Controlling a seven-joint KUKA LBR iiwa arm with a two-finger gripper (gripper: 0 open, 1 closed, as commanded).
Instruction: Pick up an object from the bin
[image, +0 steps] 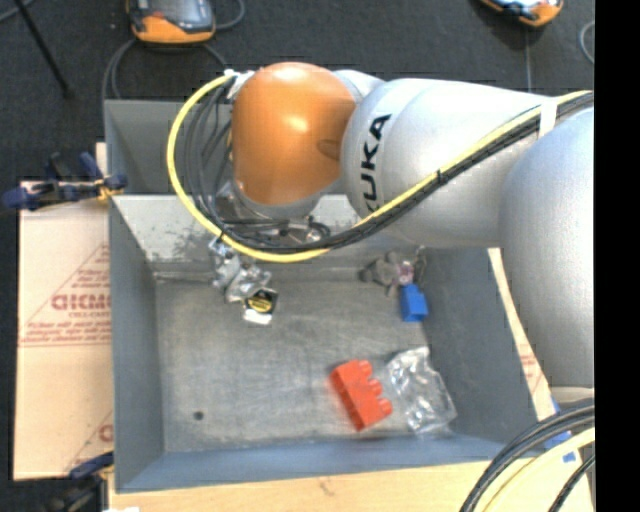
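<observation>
My gripper (236, 277) hangs below the arm's orange cover, over the back left part of the bin. A small black and yellow thing (260, 304) sits right at its lower tip; whether it is gripped or just lying on the floor there I cannot tell. A small blue block (413, 303) lies to the right, near the back wall, and a small grey and pink thing (391, 268) lies just behind it.
A red toothed block (361, 393) lies at the front right of the bin, and a crumpled clear plastic bag (421, 390) touches its right side. The arm and its yellow cable cover the bin's back right part.
</observation>
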